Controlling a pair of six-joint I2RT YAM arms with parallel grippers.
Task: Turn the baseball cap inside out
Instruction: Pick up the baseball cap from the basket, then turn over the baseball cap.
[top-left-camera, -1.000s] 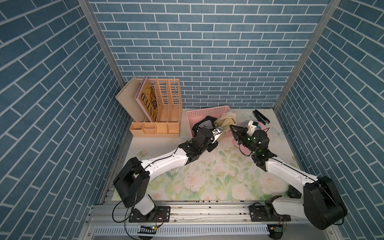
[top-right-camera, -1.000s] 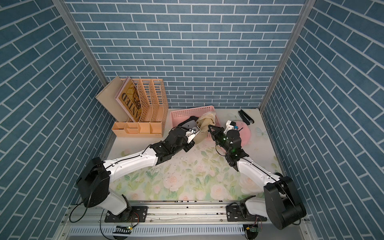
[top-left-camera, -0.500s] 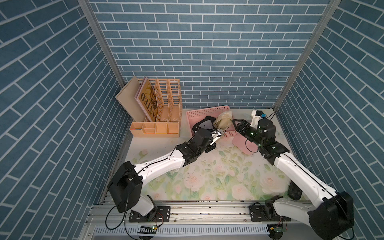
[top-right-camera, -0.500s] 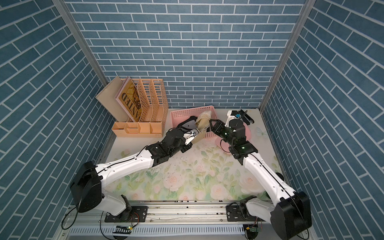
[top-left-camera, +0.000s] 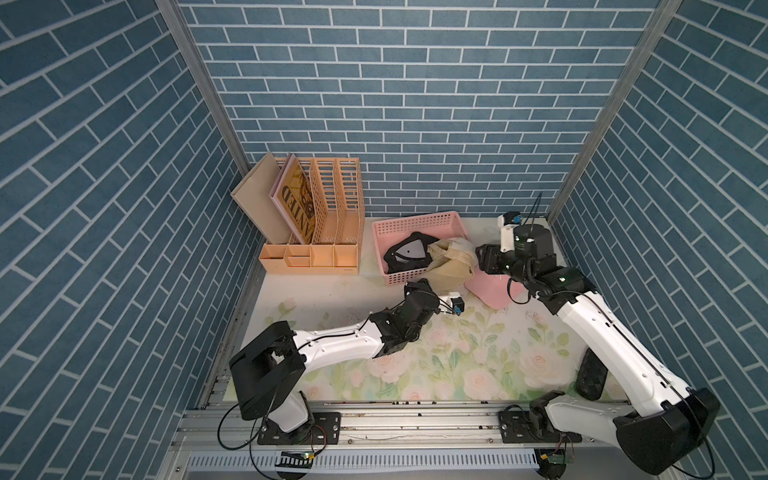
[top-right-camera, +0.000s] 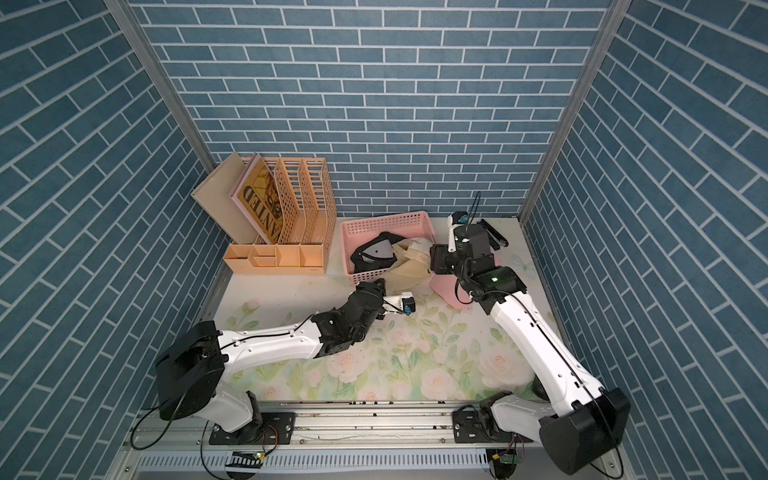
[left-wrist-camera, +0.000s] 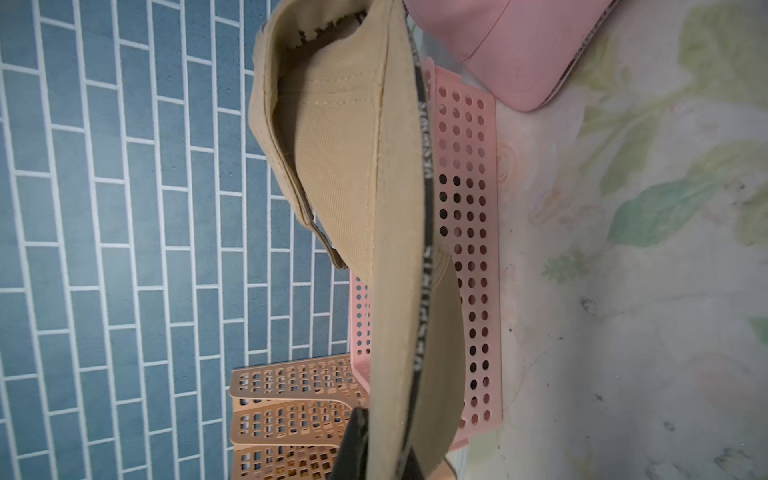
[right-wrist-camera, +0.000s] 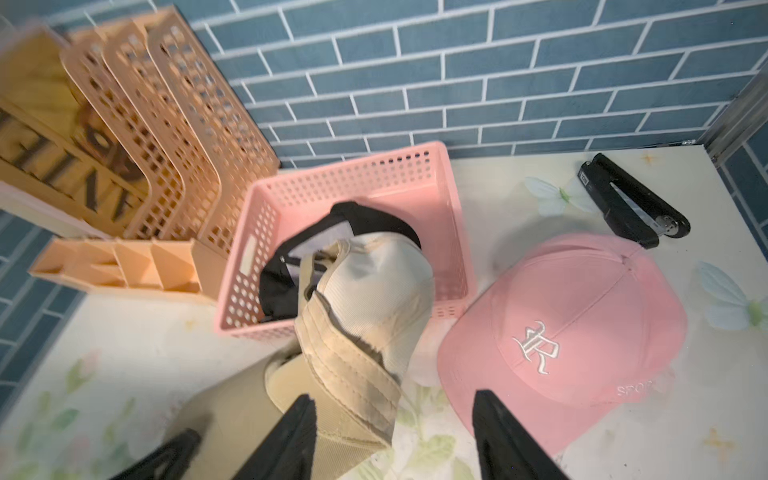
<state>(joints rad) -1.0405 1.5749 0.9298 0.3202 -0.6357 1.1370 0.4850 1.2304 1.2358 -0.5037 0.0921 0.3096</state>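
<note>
The right arm has swung back and its right gripper has sprung open, off the baseball cap! In both top views the beige cap hangs at the pink basket's front corner, its brim pinched tight in the left gripper. The book reads "ANTED". Left wrist view: the lettering on the black brim trim is unreadable. Right wrist view: jaws apart and empty. The pink cap on the table shows "R" and "SPOR".
</note>
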